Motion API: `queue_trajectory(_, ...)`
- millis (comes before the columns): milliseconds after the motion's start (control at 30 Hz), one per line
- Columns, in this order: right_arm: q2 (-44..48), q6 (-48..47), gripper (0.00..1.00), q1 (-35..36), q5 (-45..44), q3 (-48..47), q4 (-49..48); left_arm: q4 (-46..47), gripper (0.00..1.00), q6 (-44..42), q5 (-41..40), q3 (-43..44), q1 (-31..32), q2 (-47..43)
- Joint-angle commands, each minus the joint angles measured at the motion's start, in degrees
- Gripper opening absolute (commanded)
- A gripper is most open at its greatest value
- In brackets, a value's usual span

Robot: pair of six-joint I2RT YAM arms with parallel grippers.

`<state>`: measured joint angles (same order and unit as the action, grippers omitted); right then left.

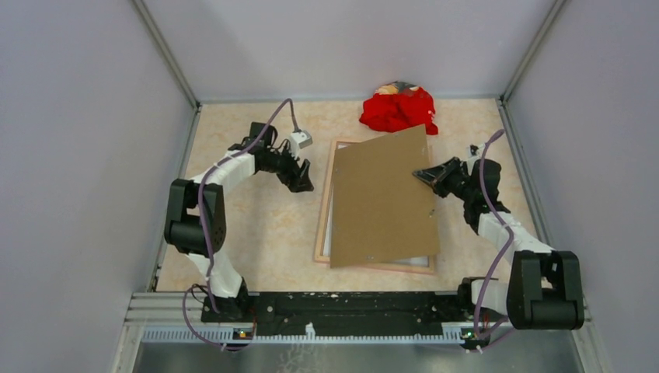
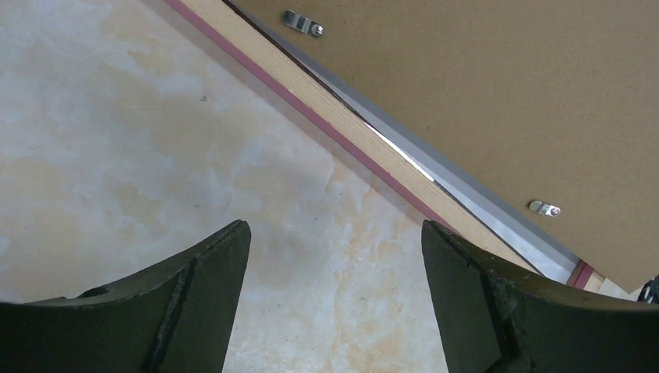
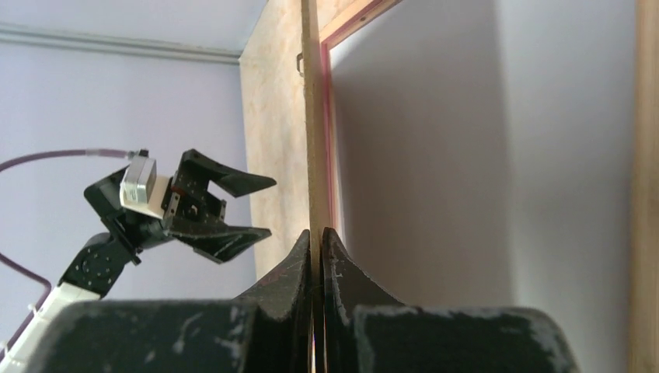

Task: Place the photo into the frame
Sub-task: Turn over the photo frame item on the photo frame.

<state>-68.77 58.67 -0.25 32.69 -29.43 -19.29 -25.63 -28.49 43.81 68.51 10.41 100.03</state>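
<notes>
left claw (image 1: pixel 305 180) hangs spread wide and empty above the marbled cream table (image 1: pixel 264 233), just left of the frame (image 1: pixel 323 210). the frame lies flat, tan wood back upward, with a pink strip showing along its outer edge. its rails are thin and stiff and look light, so it is best pinned or nudged at a rail rather than lifted by one corner. skewed over it sits a brown backing board (image 1: pixel 381 202), matte fibreboard, rigid, with small metal tabs (image 2: pixel 303 23) near its edge. under the board a pale smooth sheet (image 1: pixel 416 260) fills the opening. i cannot tell whether that is the photo face down or the glazing, and no printed side shows. a print would likely be thin, floppy and easy to crease, so hold it at a margin. right claw (image 1: pixel 422 176) is clenched on the board's right edge, which seems raised off the frame there.
</notes>
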Motion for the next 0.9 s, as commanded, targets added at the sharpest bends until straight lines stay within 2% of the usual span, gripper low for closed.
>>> queue_trajectory(0,0.0,3.03,0.0,-1.07,-2.19,0.82,-8.16,2.67,0.88,-0.95,0.47,-1.1,1.62,0.78)
queue_trajectory(400,-3.26,5.67,0.0,-1.11,-4.3,5.12,-16.29,4.79,0.87,1.39,0.67,-2.08,4.73,4.06)
queue_trajectory(867,-10.73,6.04,0.0,-1.15,-1.66,5.6,-24.45,6.5,0.65,3.7,2.23,-0.86,5.84,9.8)
